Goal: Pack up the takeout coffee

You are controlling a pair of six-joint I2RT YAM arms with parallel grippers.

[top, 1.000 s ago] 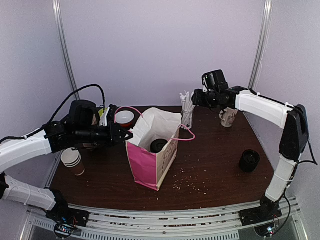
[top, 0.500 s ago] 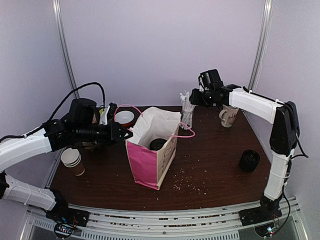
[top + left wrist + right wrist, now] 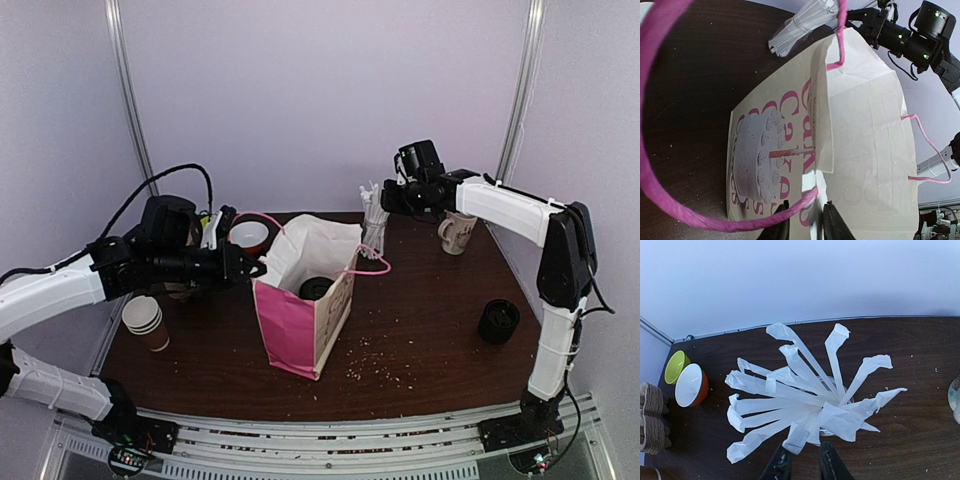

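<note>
The takeout coffee (image 3: 318, 289) stands inside the pink and white paper bag (image 3: 300, 312); only its round black lid shows. My left gripper (image 3: 254, 268) is at the bag's left top edge. In the left wrist view the bag's rim (image 3: 827, 172) and its pink cord handle (image 3: 715, 220) pass between the narrowly spaced fingers of the left gripper (image 3: 805, 220). The cup is hidden in that view. My right gripper (image 3: 386, 200) hovers over a glass of white wrapped straws (image 3: 373, 222). In the right wrist view the right gripper (image 3: 805, 460) stands slightly open, just short of the straws (image 3: 800, 395).
A patterned mug (image 3: 458, 233) stands at the back right. A squat black stack of lids (image 3: 498, 321) is at the right. A stack of lidless brown cups (image 3: 145, 323) is at the left. An orange bowl (image 3: 690, 385) and a green bowl (image 3: 676, 366) sit at the back left. Crumbs lie in front of the bag.
My right gripper has moved slightly left and down, over the straws. The left gripper and the bag have stayed put.
</note>
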